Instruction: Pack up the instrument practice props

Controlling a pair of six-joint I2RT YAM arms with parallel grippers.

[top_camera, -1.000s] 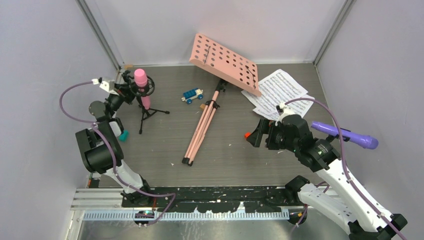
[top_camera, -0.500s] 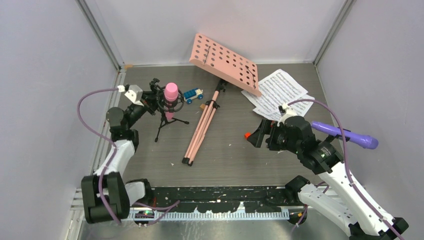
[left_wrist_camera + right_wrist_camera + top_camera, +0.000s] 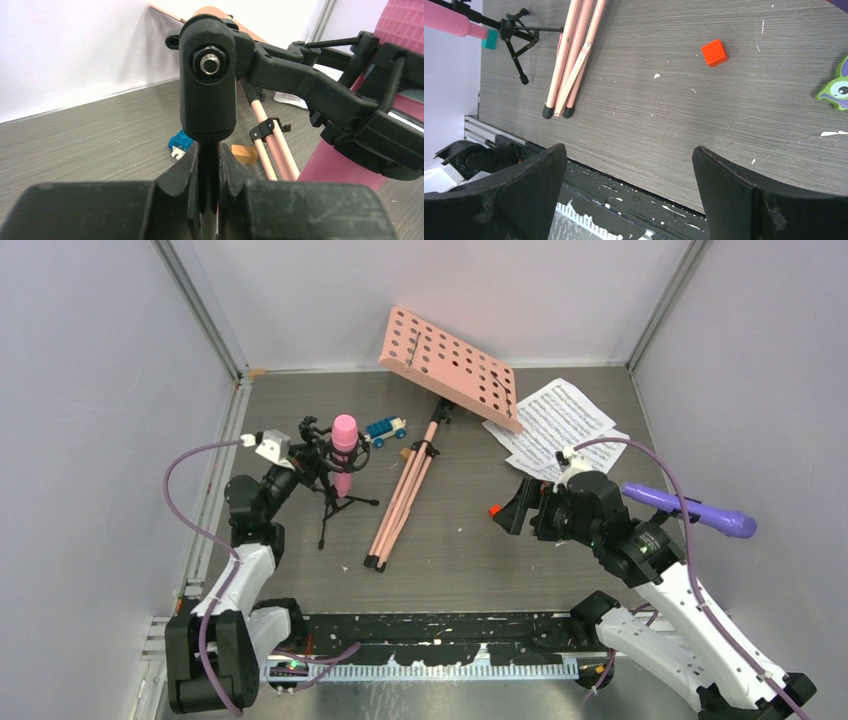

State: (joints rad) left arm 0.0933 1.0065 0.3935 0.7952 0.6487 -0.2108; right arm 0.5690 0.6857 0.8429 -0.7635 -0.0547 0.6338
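Note:
My left gripper [image 3: 303,464] is shut on the thin stem of a black mic mount [image 3: 207,85], just under its swivel joint. The mount's cradle carries the pink microphone [image 3: 344,440], roughly upright over small tripod feet [image 3: 335,510]. Right of it lies the pink perforated music rack [image 3: 452,365], its folded legs [image 3: 402,495] flat on the table. White sheet-music pages [image 3: 555,420] lie at the back right. A purple microphone [image 3: 690,508] lies by the right wall, partly behind my right arm. My right gripper [image 3: 628,152] hangs open and empty over the right middle of the table.
A blue toy car [image 3: 385,429] and an orange block [image 3: 244,153] sit between the mic mount and the rack's legs. A red block [image 3: 714,52] lies by the right gripper, a green monster piece [image 3: 836,90] further right, a teal block [image 3: 489,42] far left. Walls enclose three sides.
The left arm has carried the mic mount with the pink microphone from the back left corner rightward and nearer, beside the rack's legs. The right arm has barely moved.

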